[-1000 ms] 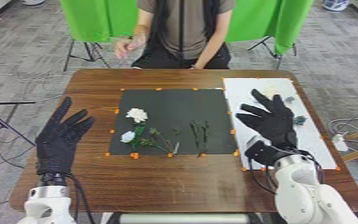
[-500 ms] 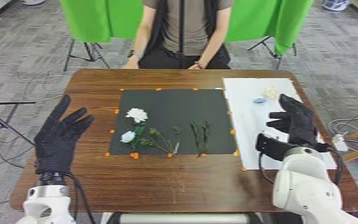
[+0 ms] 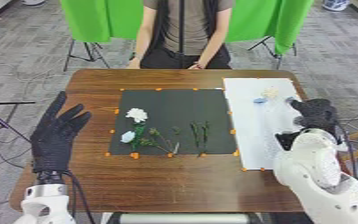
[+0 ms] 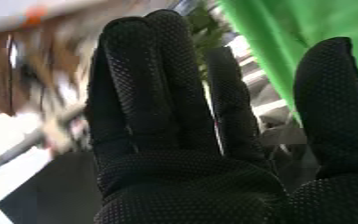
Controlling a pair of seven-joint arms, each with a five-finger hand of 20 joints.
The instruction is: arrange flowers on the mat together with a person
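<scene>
"Flowers, where do they lie?"

"White bloom [image 3: 136, 115] and pale blue bloom [image 3: 127, 136] sit on the left part of the dark mat [image 3: 171, 102]. Thin green stems [image 3: 199, 134] lie right of its middle. Right of the mat, a white sheet [image 3: 255, 130] carries a small blue flower [image 3: 260, 100] and a cream flower [image 3: 270, 93]."

"And the hands?"

"Left hand [image 3: 53, 142], left of the mat, has its fingers loosely spread. Right hand [image 3: 316, 114], well right of the mat, has its fingers fairly straight, thumb apart. I can't make out anything gripped."

"How would they handle?"

"Light, I'd guess. The white bloom looks ruffled and soft, easily crushed, so pinch below the head. The stems look slim and fairly stiff, perhaps prone to rolling; take them mid-length."

"Surfaces?"

"The mat looks flat and matt, the sheet smooth, the table [image 3: 175, 185] brown grained wood. Knobbly texture covers the black gloves."
</scene>
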